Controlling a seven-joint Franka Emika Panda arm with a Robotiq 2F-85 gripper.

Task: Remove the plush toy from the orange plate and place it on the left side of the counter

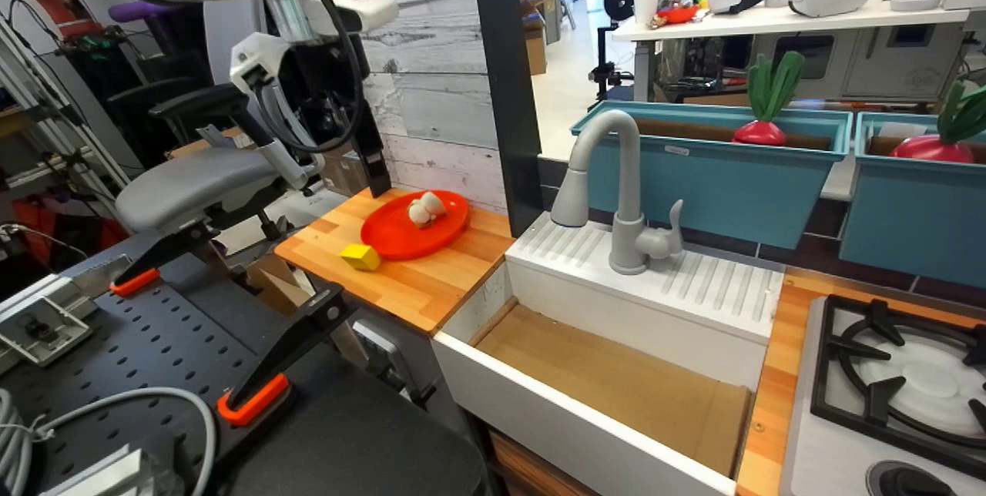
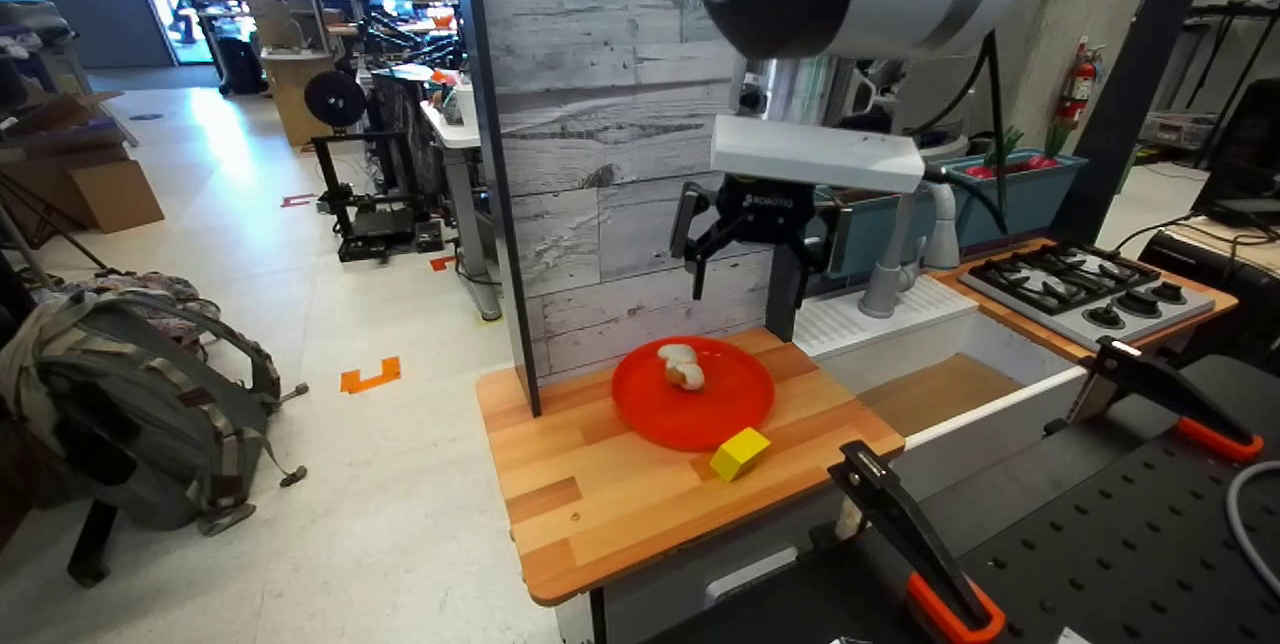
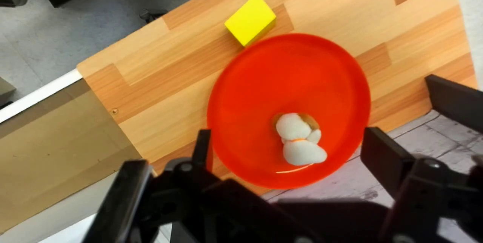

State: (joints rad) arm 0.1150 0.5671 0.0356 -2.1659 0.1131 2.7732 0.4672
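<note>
Wooden counter (image 2: 620,504), plush toy (image 2: 685,372) below gripper (image 2: 748,299)

Open air above plush toy (image 3: 299,143)

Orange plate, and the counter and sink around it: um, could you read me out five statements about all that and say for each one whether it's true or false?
1. The plush toy lies on the orange plate. True.
2. The claw is clamped on the plush toy. False: it is open and holds nothing.
3. The yellow block lies in the middle of the orange plate. False: it sits on the counter, next to the orange plate.
4. The sink lies between the counter and the stove. True.
5. The faucet is bright red. False: it is gray.
</note>
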